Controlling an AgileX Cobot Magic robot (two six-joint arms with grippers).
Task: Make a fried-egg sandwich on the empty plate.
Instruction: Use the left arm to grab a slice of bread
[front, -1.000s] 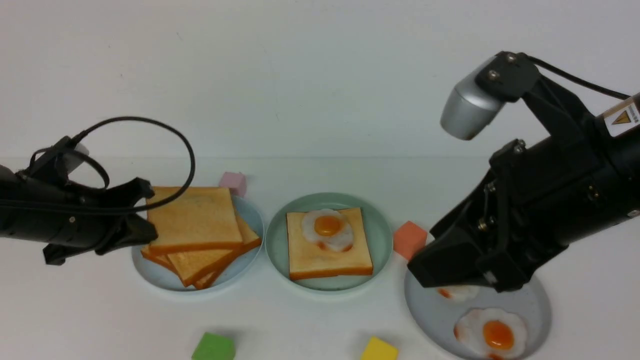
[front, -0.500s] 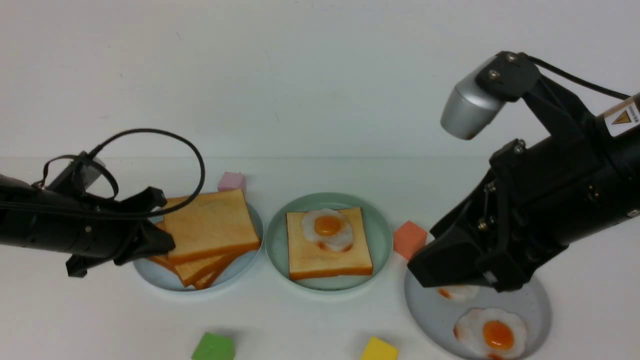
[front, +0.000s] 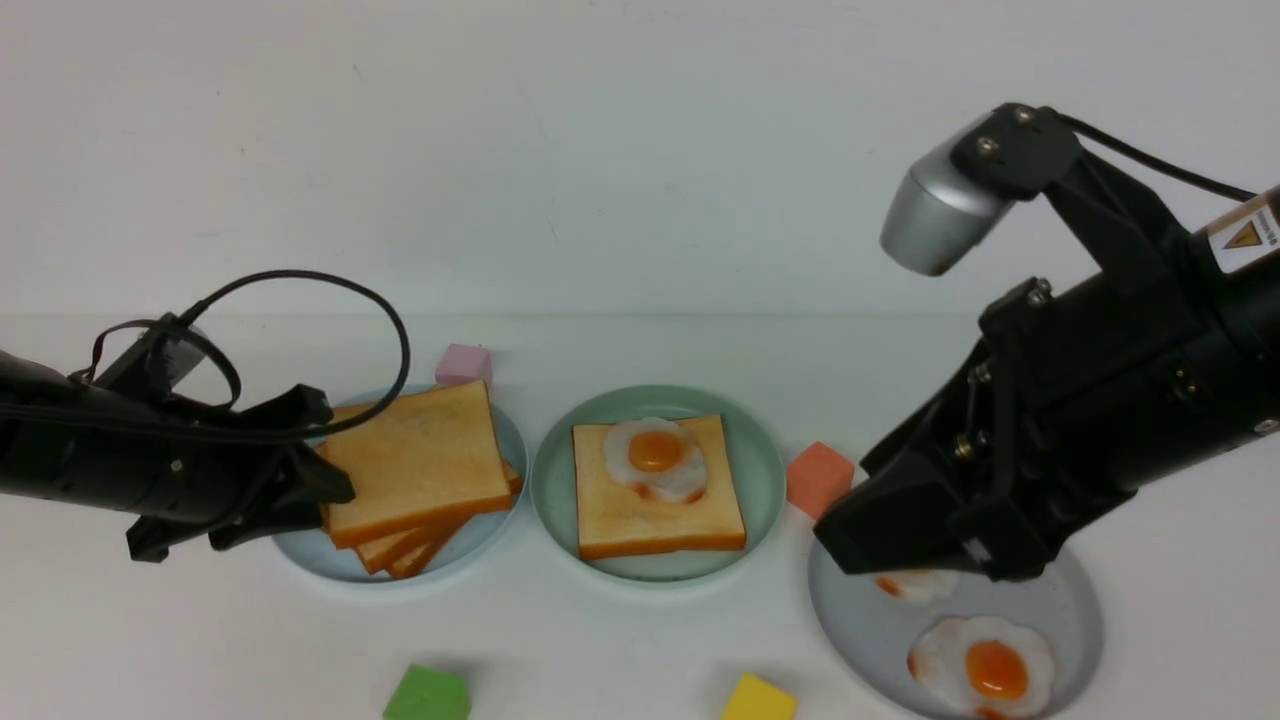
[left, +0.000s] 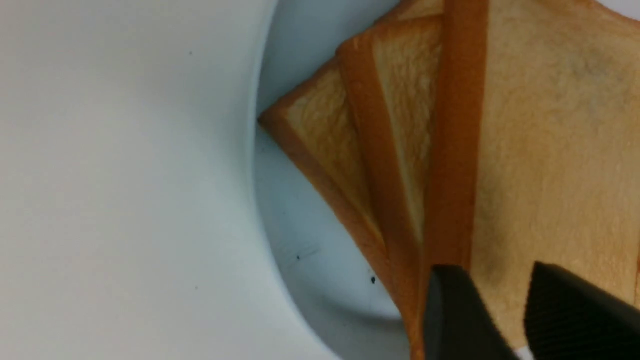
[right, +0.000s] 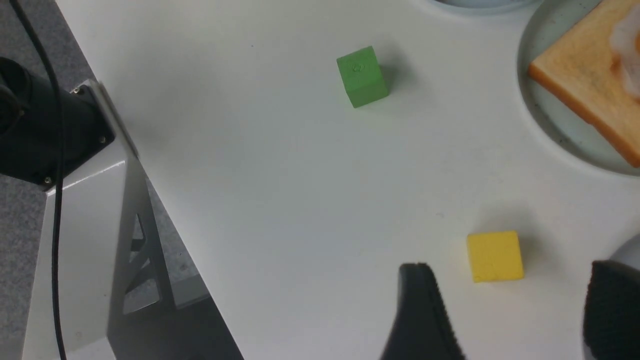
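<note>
At the pale blue plate (front: 300, 562), left gripper (front: 325, 495) is opening at the crust edge of the top toast slice (front: 420, 460); it looks light, stiff and smooth, apt to pivot in an edge pinch; base slice (front: 640, 520) and fried egg (front: 655, 460) lie on the mint-green plate (front: 762, 470) just beside.

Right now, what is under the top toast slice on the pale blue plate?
Two lower toast slices fan out beneath the top slice, on the pale blue plate. Their middles are covered, so a further slice cannot be ruled out.
</note>
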